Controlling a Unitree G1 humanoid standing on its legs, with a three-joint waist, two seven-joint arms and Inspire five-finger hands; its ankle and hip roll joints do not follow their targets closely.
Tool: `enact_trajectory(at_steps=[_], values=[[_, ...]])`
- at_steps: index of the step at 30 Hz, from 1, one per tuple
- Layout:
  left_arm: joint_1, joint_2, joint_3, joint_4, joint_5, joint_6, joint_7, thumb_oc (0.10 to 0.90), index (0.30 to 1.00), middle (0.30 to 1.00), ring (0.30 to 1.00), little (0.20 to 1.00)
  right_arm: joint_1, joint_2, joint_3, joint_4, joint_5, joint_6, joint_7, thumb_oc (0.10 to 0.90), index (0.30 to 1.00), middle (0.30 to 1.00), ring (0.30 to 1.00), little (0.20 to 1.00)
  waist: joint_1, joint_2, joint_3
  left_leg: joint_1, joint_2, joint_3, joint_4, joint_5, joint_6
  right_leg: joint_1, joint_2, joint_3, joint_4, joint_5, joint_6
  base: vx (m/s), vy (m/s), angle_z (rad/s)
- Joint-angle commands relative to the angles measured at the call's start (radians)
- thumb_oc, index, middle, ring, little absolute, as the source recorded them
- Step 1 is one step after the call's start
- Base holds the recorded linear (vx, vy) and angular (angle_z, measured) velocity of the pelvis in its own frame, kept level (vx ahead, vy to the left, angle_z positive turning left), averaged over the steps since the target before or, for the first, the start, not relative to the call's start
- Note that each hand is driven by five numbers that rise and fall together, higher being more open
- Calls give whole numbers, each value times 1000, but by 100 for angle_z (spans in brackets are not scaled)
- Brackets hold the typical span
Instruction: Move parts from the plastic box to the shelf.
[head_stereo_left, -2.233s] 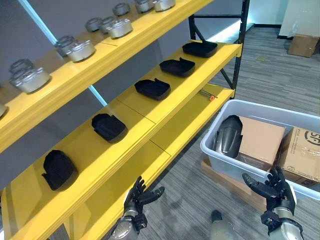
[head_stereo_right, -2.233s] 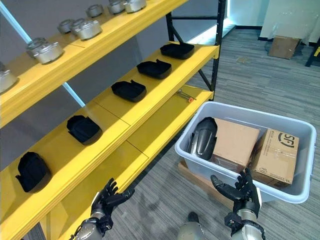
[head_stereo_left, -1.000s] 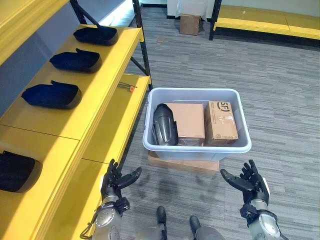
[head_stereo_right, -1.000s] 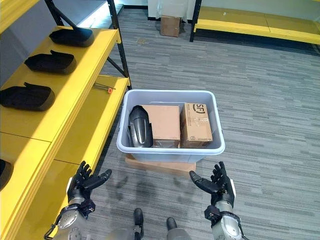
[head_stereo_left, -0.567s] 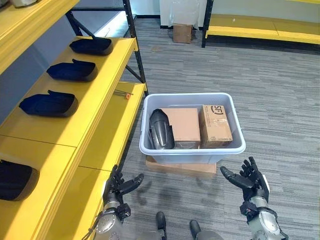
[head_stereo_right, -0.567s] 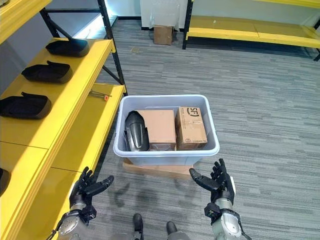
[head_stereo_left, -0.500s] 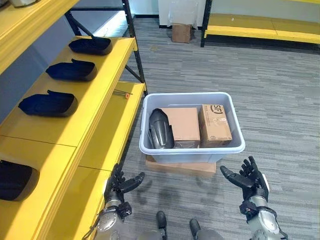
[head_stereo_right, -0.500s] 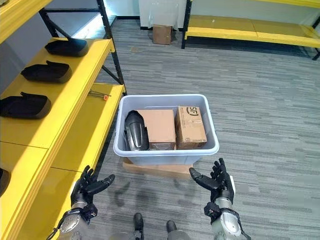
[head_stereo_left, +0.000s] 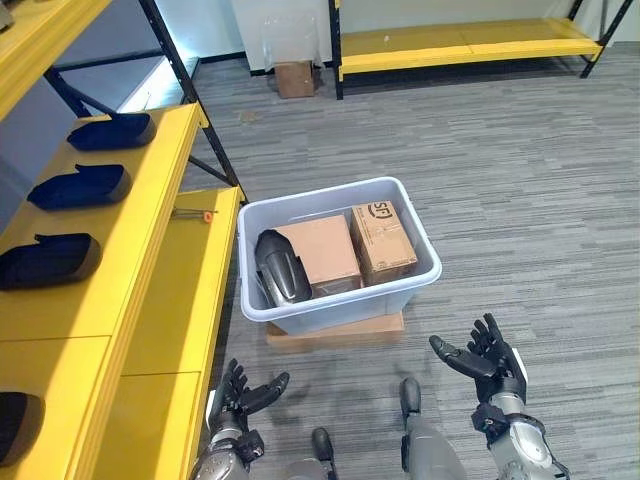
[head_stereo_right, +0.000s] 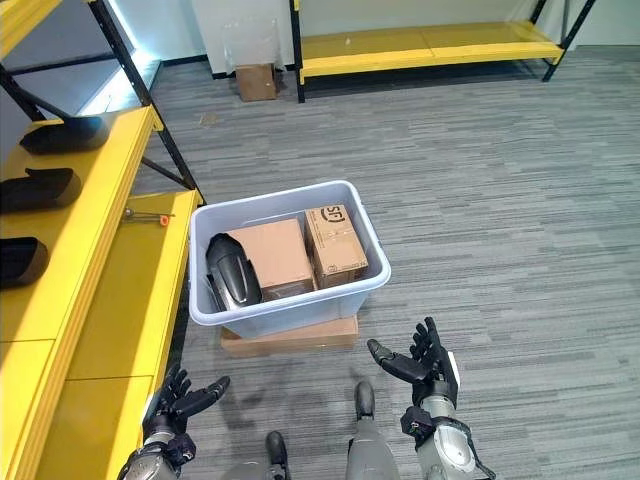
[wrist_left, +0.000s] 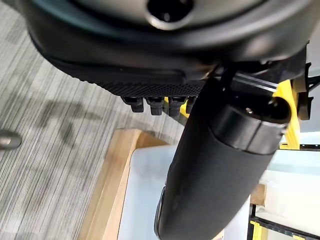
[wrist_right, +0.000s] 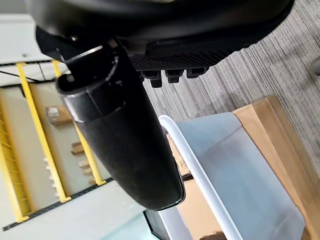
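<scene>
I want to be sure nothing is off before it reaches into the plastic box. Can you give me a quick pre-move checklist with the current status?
1. Left robot hand empty, fingers spread: ok.
2. Right robot hand empty, fingers spread: ok.
3. Dark part present in the plastic box, at its shelf-side end: ok.
4. Part free to lift: it lies beside the larger cardboard box, with nothing on top: ok.
5. Free space on the yellow shelf for the part: ok.
6. Hands close enough to grasp: both hang short of the box: not ok.
</scene>
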Motion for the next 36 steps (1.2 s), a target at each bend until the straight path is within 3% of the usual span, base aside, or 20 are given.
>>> enact_trajectory(at_steps=[1, 15, 16, 18, 20, 21, 22, 23, 24, 25, 27, 28, 29, 30, 34, 35, 36], values=[[-63, -30, 13, -134, -25, -86, -5, 900, 1000, 1000, 1000, 1000, -18, -63, -28, -192, -16, -98, -4, 900, 1000, 1000, 1000, 1000, -80, 62, -34, 157, 12, -95, 47, 13, -29, -36, 57, 13, -49, 177, -34, 169, -182, 81], [-56, -33, -13, -169, -20, -87, -17, 900, 1000, 1000, 1000, 1000, -48, -113, -24, -178, -41, -111, -29, 900, 1000, 1000, 1000, 1000, -85, 66, 4, 192, 124, -60, 62, 45, -17, -56, 115, 36, 161, 167, 7, 162, -143, 0], [-56, -37, -14, -169, -21, -82, -23, 900, 1000, 1000, 1000, 1000, -35, -111, -26, -176, -39, -113, -31, 900, 1000, 1000, 1000, 1000, -86, 59, 1, 178, 142, -67, 115, 46, -12, -53, 119, 44, 176, 164, 4, 188, -257, 14], [-53, -40, -20, -175, -28, -82, -23, 900, 1000, 1000, 1000, 1000, -26, -116, -25, -181, -33, -115, -35, 900, 1000, 1000, 1000, 1000, -77, 31, -5, 92, 128, -89, 273, 46, -14, -4, 107, 39, 131, 172, -16, 154, -325, 31], [-60, -31, -35, -186, -35, -83, -22, 900, 1000, 1000, 1000, 1000, -26, -138, -19, -189, -31, -120, -45, 900, 1000, 1000, 1000, 1000, -51, -22, 25, -52, 56, -125, 531, 10, -23, 59, 67, 30, 87, 191, -36, 10, -290, 35], [-60, -31, -35, -186, -35, -83, -21, 900, 1000, 1000, 1000, 1000, -26, -138, -19, -190, -31, -119, -45, 900, 1000, 1000, 1000, 1000, -54, -20, 25, -58, 58, -130, 540, 6, -23, 59, 68, 26, 87, 191, -36, -34, -268, 33], [-81, -11, -48, -190, -41, -87, -19, 900, 1000, 1000, 1000, 1000, -53, -160, -6, -194, -34, -125, -52, 900, 1000, 1000, 1000, 1000, -25, -47, 73, -136, -15, -160, 692, -32, -27, 110, 44, 16, 51, 200, -46, -20, -141, 24], [-82, -11, -47, -189, -41, -87, -19, 900, 1000, 1000, 1000, 1000, -53, -160, -6, -194, -34, -125, -52, 900, 1000, 1000, 1000, 1000, -25, -46, 75, -136, -14, -161, 695, -34, -27, 112, 45, 15, 51, 200, -46, 28, -217, 13], [-93, 2, -47, -185, -47, -90, -22, 900, 1000, 1000, 1000, 1000, -71, -159, -7, -194, -40, -125, -60, 900, 1000, 1000, 1000, 1000, -23, -57, 83, -177, 38, -123, 652, -61, -14, 138, 39, 10, 24, 197, -48, 43, -71, -4], [-93, 2, -47, -185, -47, -91, -22, 900, 1000, 1000, 1000, 1000, -71, -159, -7, -194, -40, -125, -60, 900, 1000, 1000, 1000, 1000, -21, -54, 87, -173, 41, -122, 654, -64, -15, 142, 42, 11, 23, 197, -49, 95, -90, -6], [-92, 5, -46, -192, -51, -89, -29, 900, 1000, 1000, 1000, 1000, -78, -162, -15, -193, -41, -125, -61, 900, 1000, 1000, 1000, 1000, -20, -55, 76, -188, 112, -126, 524, -65, -10, 178, 46, 15, -11, 195, -45, 184, -1, 19], [-93, 15, -45, -196, -43, -87, -30, 900, 1000, 1000, 1000, 1000, -81, -160, -17, -185, -42, -124, -66, 900, 1000, 1000, 1000, 1000, -20, -45, 57, -188, 166, -144, 293, -37, -7, 199, 55, 21, -24, 186, -37, 206, 32, 22], [-93, 15, -45, -196, -43, -87, -30, 900, 1000, 1000, 1000, 1000, -81, -161, -17, -185, -42, -124, -66, 900, 1000, 1000, 1000, 1000, -17, -46, 63, -172, 168, -137, 280, -33, -9, 207, 56, 24, -26, 185, -38, 303, 121, 5], [-88, 10, -42, -186, -29, -82, -33, 900, 1000, 1000, 1000, 1000, -69, -161, -24, -176, -39, -121, -64, 900, 1000, 1000, 1000, 1000, -13, -30, 40, -175, 235, -131, 68, 44, -23, 231, 71, 32, -25, 176, -28, 168, 76, -4], [-86, 16, -42, -157, -26, -76, -42, 900, 1000, 1000, 1000, 1000, -51, -146, -31, -177, -21, -105, -46, 900, 1000, 1000, 1000, 1000, -14, -11, 14, -204, 267, -86, -4, 65, -49, 277, 71, 42, -27, 164, -32, 245, 174, -12], [-80, 14, -34, -154, -25, -70, -46, 900, 1000, 1000, 1000, 1000, -44, -125, -32, -186, -9, -97, -31, 900, 1000, 1000, 1000, 1000, -13, 6, -4, -124, 290, -71, -4, 60, -56, 287, 73, 56, -23, 159, -37, 332, 395, -32], [-69, 31, -26, -160, -21, -70, -47, 900, 1000, 1000, 1000, 1000, -39, -120, -18, -183, -13, -96, -22, 900, 1000, 1000, 1000, 1000, 0, 21, -29, -106, 287, -108, -4, 81, -60, 284, 64, 71, -29, 154, -47, 290, 420, -105]])
